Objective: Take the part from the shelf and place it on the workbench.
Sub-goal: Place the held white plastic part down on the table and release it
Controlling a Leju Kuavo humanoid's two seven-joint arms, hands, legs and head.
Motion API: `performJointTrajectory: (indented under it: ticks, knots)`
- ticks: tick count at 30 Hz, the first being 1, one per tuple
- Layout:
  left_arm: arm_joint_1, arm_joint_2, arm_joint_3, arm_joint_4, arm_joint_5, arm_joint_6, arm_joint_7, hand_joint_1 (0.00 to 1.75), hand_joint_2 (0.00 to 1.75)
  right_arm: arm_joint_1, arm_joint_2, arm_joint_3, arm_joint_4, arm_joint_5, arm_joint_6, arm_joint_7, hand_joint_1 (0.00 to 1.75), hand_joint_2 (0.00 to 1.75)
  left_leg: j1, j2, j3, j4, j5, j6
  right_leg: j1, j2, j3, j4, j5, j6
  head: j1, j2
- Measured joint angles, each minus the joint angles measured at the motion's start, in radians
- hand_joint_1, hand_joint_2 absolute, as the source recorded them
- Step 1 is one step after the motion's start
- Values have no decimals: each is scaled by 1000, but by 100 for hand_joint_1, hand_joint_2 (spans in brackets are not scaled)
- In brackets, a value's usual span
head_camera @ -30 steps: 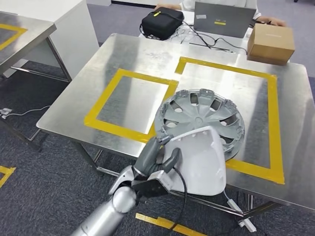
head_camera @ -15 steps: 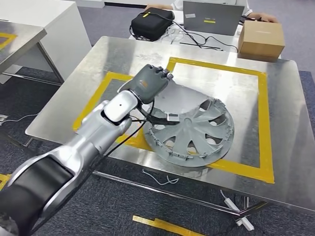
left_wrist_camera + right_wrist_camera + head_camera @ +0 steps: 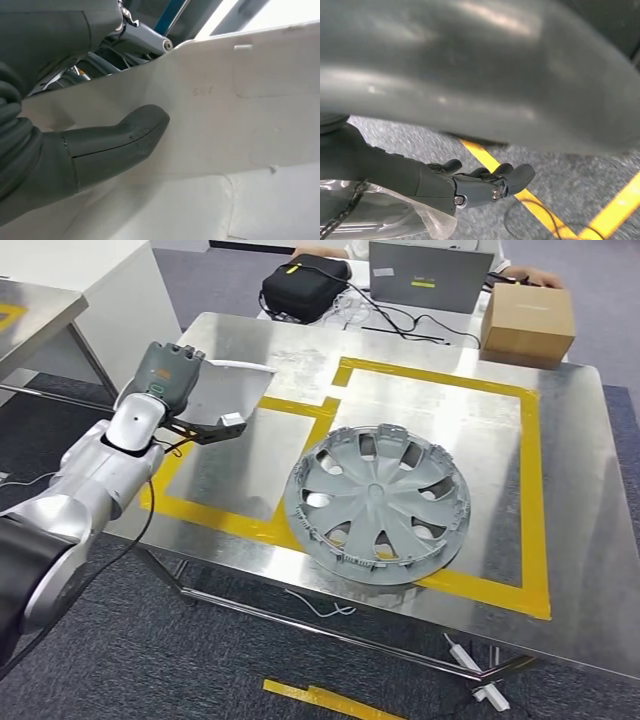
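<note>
Since half a second before, the left hand (image 3: 162, 378) had swung from above the hubcap (image 3: 377, 502) toward the workbench's (image 3: 581, 530) ten o'clock corner. It gripped a flat white part (image 3: 226, 390), thumb (image 3: 124, 137) pressed across it. Hubcap lay at centre, straddling yellow tape (image 3: 532, 490). The right hand (image 3: 482, 185) hung over carpet, fingers loosely extended, holding nothing.

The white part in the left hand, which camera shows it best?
The head view: there the white part shows partly hidden, gripped by the left hand above the workbench. The left wrist view shows a close stretch of its pale surface under the thumb. The right wrist view looks at the floor.
</note>
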Motion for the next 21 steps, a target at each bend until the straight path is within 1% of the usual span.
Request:
performJointTrajectory:
  ticks: [1, 2, 4, 5, 6, 8, 9, 10, 11, 12, 13, 14, 15, 16, 17, 19, 20, 21]
  knots:
    - [10, 16, 8, 6, 4, 11, 2, 175, 175, 0, 0, 0, 1, 1, 0, 0, 0, 0, -1, -2, -2, 3, -1, -6, 2, 2, 7, -8, -9, -7, 0, 0]
    - [21, 30, 17, 10, 11, 23, 1, 175, 175, -1, 0, 0, 1, 2, -1, -1, 0, 0, 0, -3, -3, 4, -1, -11, 3, 2, 9, -11, -13, -18, -2, 0]
    - [47, 49, 37, 14, 25, 50, -10, 87, 175, -1, 0, 1, 1, 8, -3, -1, 0, 0, 3, -2, -3, 13, -12, -19, 2, 2, 14, -11, -14, -32, -5, 0]
    - [58, 56, 46, 16, 28, 66, -17, 44, 175, -3, 0, 2, 1, 12, -4, -2, 0, 0, 4, -2, -14, 40, -30, -23, 2, 2, 17, -13, -14, -39, -6, 0]
    - [68, 62, 55, 18, 29, 83, -25, 0, 175, -4, 0, 3, 1, 16, -5, -2, 0, 0, 5, -2, -35, 88, -55, -25, 2, 3, 20, -14, -15, -44, -8, 0]
    - [88, 68, 69, 21, 26, 110, -39, 0, 175, -4, 0, 5, 1, 23, -5, -5, 0, 0, 4, -2, -100, 224, -110, -27, 6, 3, 24, -14, -18, -52, -10, 0]
    - [99, 69, 75, 23, 24, 118, -45, 0, 175, -3, 0, 6, 1, 26, -5, -6, 0, 0, 4, -2, -126, 272, -121, -26, 8, 3, 26, -14, -19, -54, -10, 0]
    - [108, 68, 79, 23, 21, 122, -50, 0, 175, -3, 0, 8, 1, 29, -6, -7, 0, 0, 4, -2, -137, 287, -113, -24, 9, 3, 28, -14, -21, -55, -10, 0]
    - [114, 68, 83, 24, 20, 123, -53, 0, 175, -4, 0, 10, 1, 31, -6, -8, 0, 0, 4, -2, -129, 262, -86, -21, 10, 4, 30, -14, -22, -55, -10, 0]
    - [117, 68, 87, 24, 18, 124, -54, 0, 175, -4, 0, 12, 1, 33, -6, -9, 0, 0, 3, -2, -105, 203, -47, -16, 11, 4, 33, -14, -23, -54, -10, 0]
    - [118, 68, 92, 24, 17, 124, -55, 0, 131, -5, 0, 14, 1, 33, -6, -11, 0, 0, 2, -2, -75, 137, -15, -11, 12, 4, 35, -14, -25, -52, -10, 0]
    - [117, 68, 95, 24, 17, 125, -56, 0, 87, -5, 0, 15, 1, 34, -5, -13, 0, 0, -1, -2, -49, 78, 8, -7, 14, 5, 35, -13, -26, -49, -11, 0]
    - [115, 67, 98, 24, 18, 126, -60, 0, 44, -5, 0, 16, 1, 35, -5, -15, 0, 0, -4, -2, -32, 39, 16, -4, 15, 5, 34, -13, -26, -45, -11, 0]
    - [115, 66, 101, 24, 21, 127, -67, 0, 0, -5, 0, 18, 1, 37, -5, -17, 0, 0, -7, -2, -26, 24, 13, -2, 15, 5, 32, -14, -26, -40, -11, 0]
    - [114, 62, 106, 24, 25, 127, -77, 0, 0, -5, 0, 19, 1, 38, -5, -19, 0, 0, -9, -2, -26, 19, 11, -1, 16, 4, 31, -16, -24, -33, -11, 0]
    - [114, 50, 120, 23, 38, 129, -102, 0, 0, -5, 0, 22, 1, 41, -5, -20, 0, 0, -5, -2, -22, 10, 14, 8, 16, 2, 27, -15, -30, -21, -10, 0]
    - [113, 41, 129, 22, 47, 129, -113, 0, 0, -6, -1, 22, 1, 41, -5, -19, 0, 0, -3, -2, -20, 5, 16, 14, 16, 1, 17, 4, -44, -16, -9, 0]
    - [114, 30, 138, 20, 56, 130, -124, 0, 0, -6, -1, 22, 1, 41, -6, -18, 0, 0, -1, -1, -18, 1, 18, 20, 16, 1, -3, 45, -68, -13, -8, 0]
